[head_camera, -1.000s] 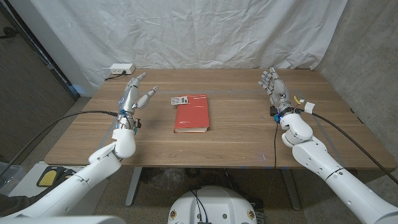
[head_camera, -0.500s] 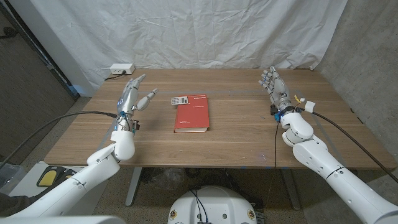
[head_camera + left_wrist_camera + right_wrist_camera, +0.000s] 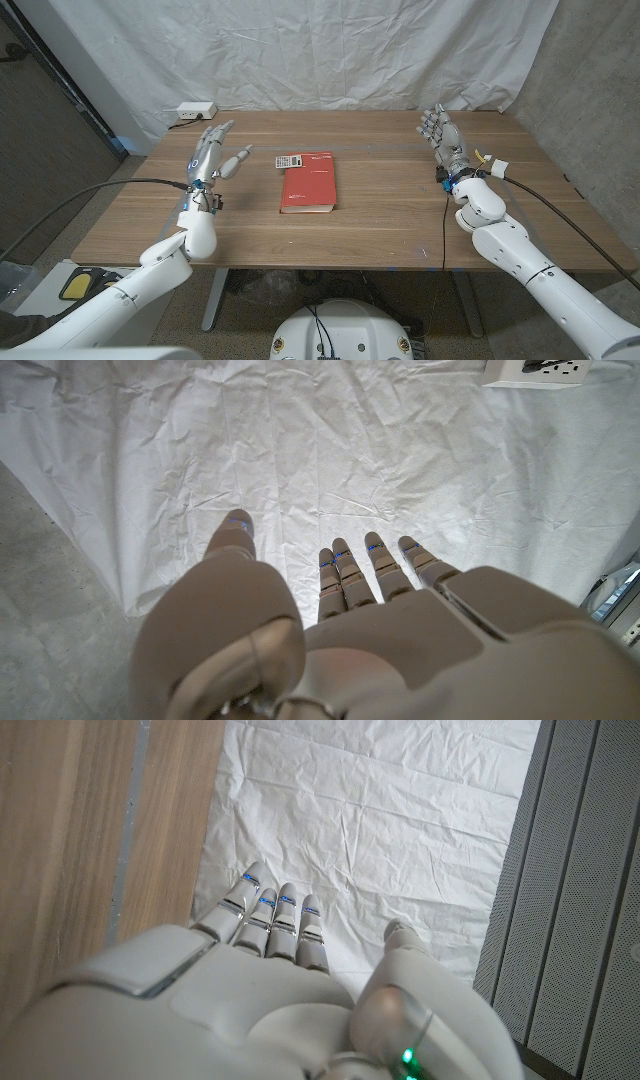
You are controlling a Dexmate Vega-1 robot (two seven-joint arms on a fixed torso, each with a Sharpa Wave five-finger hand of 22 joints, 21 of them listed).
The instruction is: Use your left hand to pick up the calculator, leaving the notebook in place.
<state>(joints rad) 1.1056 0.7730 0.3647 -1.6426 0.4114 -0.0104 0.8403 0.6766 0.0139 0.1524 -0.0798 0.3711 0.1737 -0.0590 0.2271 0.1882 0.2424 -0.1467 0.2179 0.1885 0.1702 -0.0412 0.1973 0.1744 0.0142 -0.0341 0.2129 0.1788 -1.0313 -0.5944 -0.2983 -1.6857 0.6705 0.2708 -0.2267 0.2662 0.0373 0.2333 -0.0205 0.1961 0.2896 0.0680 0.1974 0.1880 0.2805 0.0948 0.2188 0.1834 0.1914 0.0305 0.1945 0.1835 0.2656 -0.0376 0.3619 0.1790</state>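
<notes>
Nothing is yet picked up: the calculator [image 3: 289, 161] lies on the notebook [image 3: 308, 182] at its far left corner. The left hand [image 3: 211, 155] is held near it, fingers apart and empty; reach, grasp and lift remain

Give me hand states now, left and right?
Left hand: open, holding nothing.
Right hand: open, holding nothing.

Print on red notebook [image 3: 307, 183] cover too small; nothing legible
</notes>
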